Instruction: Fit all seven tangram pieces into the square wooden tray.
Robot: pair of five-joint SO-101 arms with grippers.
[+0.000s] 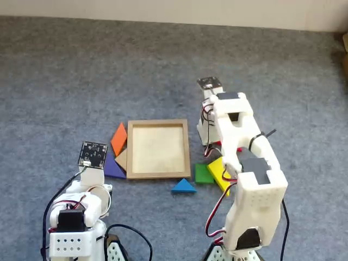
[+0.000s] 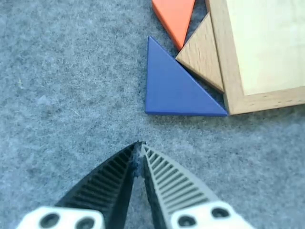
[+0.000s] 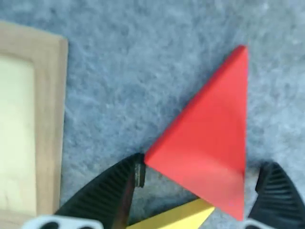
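- The right gripper [image 3: 202, 168] is spread astride the red triangle [image 3: 209, 129], which lies on the carpet [image 3: 143, 57] beside the tray [image 3: 50, 119]. Closing on its slanted edges could twist it loose.
- The yellow piece [image 3: 176, 217] lies right by it and may get dragged.
- The left gripper [image 2: 139, 149], pressed together, hangs near the blue triangle [image 2: 174, 88].

high camera looks down; close wrist cameras both catch the tray [image 1: 158, 175].
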